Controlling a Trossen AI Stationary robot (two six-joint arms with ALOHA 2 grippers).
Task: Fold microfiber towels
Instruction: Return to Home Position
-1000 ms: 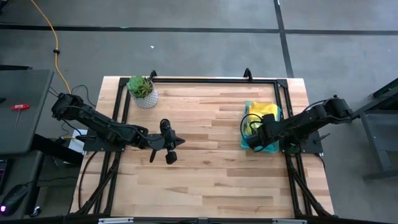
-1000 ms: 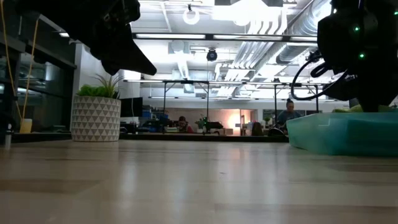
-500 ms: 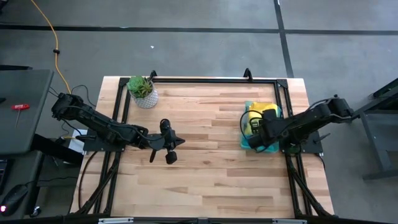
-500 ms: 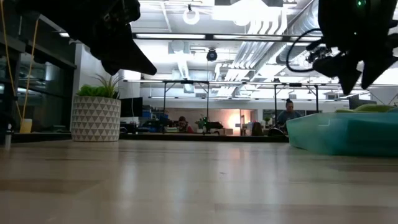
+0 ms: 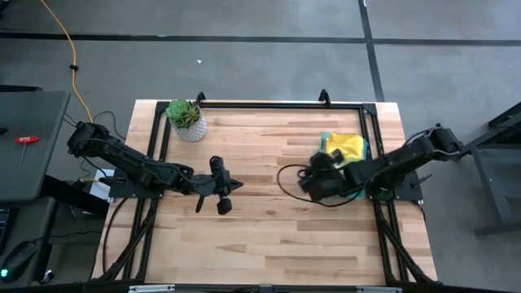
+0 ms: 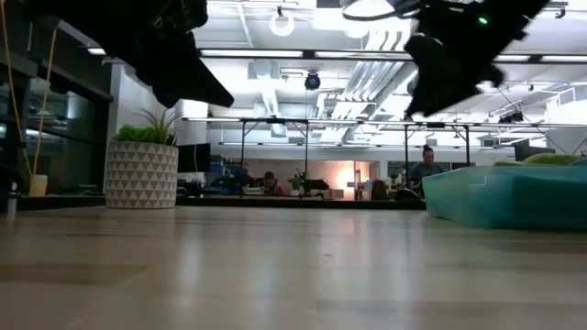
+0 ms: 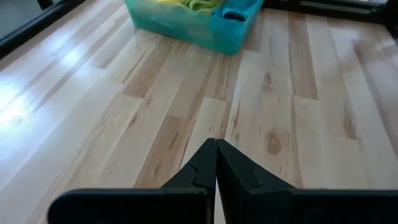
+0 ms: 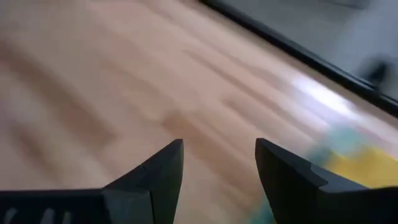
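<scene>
Microfiber towels (image 5: pixel 344 146) lie in the teal bin (image 6: pixel 503 200) at the right edge of the table (image 5: pixel 277 236). Just beside it hovers the right gripper (image 8: pixel 219 146), jaws apart and empty; it should retract high, clearing the rim. Farther off, the left gripper (image 7: pixel 216 144) waits, closed on nothing.

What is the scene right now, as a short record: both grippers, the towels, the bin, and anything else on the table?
left gripper: shut, holding nothing, raised over the left-centre of the table
right gripper: open, holding nothing, raised above bare wood beside the bin
towels: yellow and lime cloth lying inside the bin; how they are folded cannot be told
bin: teal, on the table's right side
potted plant: upright near the back left corner
</scene>
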